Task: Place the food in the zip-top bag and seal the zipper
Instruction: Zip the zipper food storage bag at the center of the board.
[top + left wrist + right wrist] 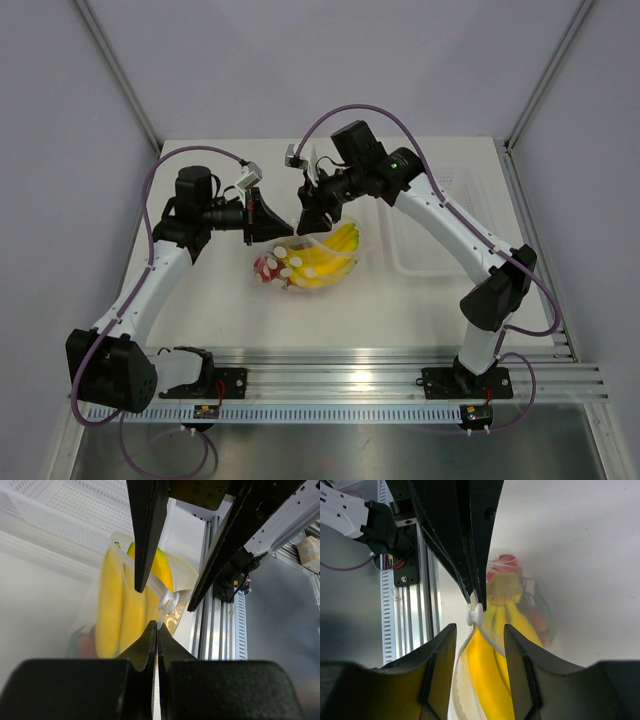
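Observation:
The zip-top bag (292, 264) hangs off the table with the yellow bananas (332, 254) and red strawberries (267, 268) inside it. My left gripper (283, 226) is shut on the bag's top edge; in the left wrist view its tips (157, 626) pinch the zipper strip just below a white slider (170, 600). My right gripper (310, 226) is open, and in the right wrist view its jaws (480, 630) straddle the gaping zipper lips (462, 655) without touching them. The bananas (490, 680) show between them, below the slider (475, 612).
A white perforated basket (440, 225) lies on the table to the right of the bag. The aluminium rail (350, 365) carrying the arm bases runs along the near edge. Grey walls close in the table on both sides.

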Controlling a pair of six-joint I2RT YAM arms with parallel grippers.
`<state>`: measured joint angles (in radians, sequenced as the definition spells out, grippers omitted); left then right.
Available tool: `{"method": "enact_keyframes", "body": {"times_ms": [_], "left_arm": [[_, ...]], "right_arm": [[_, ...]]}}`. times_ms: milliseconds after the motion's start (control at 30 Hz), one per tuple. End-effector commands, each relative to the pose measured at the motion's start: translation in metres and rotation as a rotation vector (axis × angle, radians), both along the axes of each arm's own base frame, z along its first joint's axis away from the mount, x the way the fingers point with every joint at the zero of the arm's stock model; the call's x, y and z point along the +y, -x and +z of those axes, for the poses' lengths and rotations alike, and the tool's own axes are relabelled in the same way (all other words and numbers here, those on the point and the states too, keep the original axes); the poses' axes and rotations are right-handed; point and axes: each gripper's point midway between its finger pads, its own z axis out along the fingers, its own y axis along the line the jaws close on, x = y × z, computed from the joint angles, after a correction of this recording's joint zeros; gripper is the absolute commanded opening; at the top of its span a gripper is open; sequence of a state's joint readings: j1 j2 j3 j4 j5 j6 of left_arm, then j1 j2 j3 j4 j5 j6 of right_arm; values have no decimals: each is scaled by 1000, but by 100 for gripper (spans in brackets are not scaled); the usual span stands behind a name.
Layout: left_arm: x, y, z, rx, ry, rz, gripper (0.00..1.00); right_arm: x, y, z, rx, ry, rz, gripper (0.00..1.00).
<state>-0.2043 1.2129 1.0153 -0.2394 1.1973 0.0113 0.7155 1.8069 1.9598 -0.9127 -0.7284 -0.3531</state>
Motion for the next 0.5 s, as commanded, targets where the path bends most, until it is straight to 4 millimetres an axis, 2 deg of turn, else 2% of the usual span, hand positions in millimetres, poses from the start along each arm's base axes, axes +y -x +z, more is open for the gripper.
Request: {"method": "enact_keyframes", "body": {"times_ms": [0,133,400,467], "left_arm": [[-2,0,30,-126,25,-22,0],[-2,0,30,-121,25,-24,0],[-2,1,29,-119,23,-27,0],[-2,0,29,-121,24,-29,0]], "right_arm": [[2,5,24,-25,-65,42,48],[6,3,25,-18,-74,46,40],[12,4,27,2,-92,58,38],[13,3,26,7,-91,61,32]]}}
